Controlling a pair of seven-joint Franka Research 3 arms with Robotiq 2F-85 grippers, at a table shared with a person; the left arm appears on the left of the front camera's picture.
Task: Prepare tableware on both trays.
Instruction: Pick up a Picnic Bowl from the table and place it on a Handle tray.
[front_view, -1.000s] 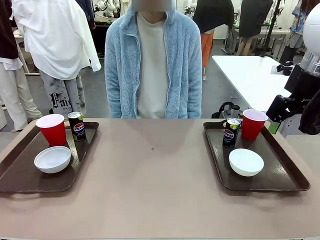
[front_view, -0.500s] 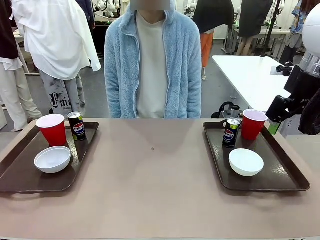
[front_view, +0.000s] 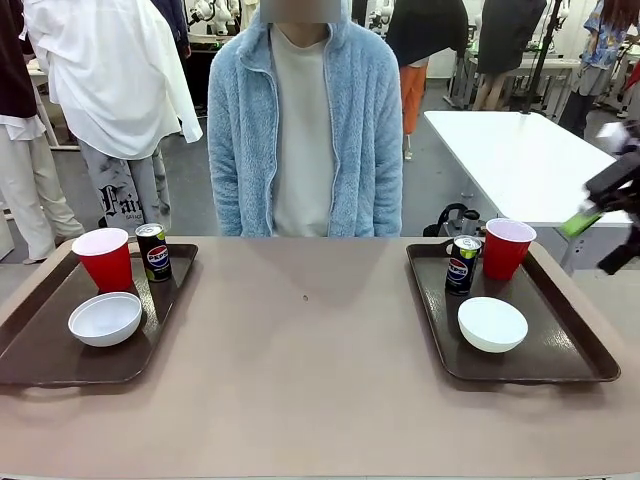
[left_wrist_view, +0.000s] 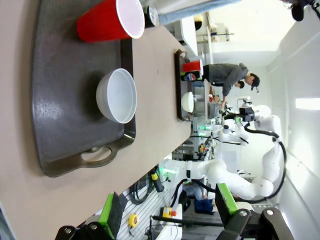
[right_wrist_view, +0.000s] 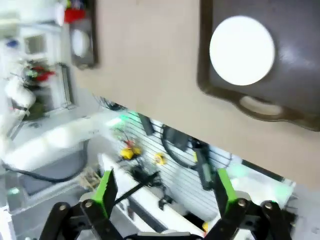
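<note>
Front view shows the table (front_view: 320, 400) with a tray at each end, and each tray appears fully set. The left tray (front_view: 40, 350) carries a red cup (front_view: 104, 258) at its far end, a can (front_view: 153, 251) just beside the cup, and a bowl (front_view: 105, 318) nearer the robot. The right tray (front_view: 560, 345) mirrors this: a cup (front_view: 507, 248) at the far end, a can (front_view: 462, 264) just beside it, a bowl (front_view: 492, 324) nearer the robot. All six items stand upright and inside the rims.

The right gripper (front_view: 600, 205) is raised at the right edge of the frame, well apart from the right tray, blurred. In the right wrist view its fingers stand spread with nothing between them, over the table's near edge, with the bowl (right_wrist_view: 242, 50) in its tray above. The left gripper (left_wrist_view: 167, 207) is likewise released and empty in the left wrist view, off the near end of the left tray (left_wrist_view: 65, 110), whose bowl (left_wrist_view: 117, 95) and cup (left_wrist_view: 107, 21) sit untouched.

A person (front_view: 305, 120) stands at the far side, hands out of sight.

Judgement: placement looks complete on both trays; the step in hand is withdrawal. The next move calls only for both arms to clear the table without brushing a cup or can. No further grasp seems required.
</note>
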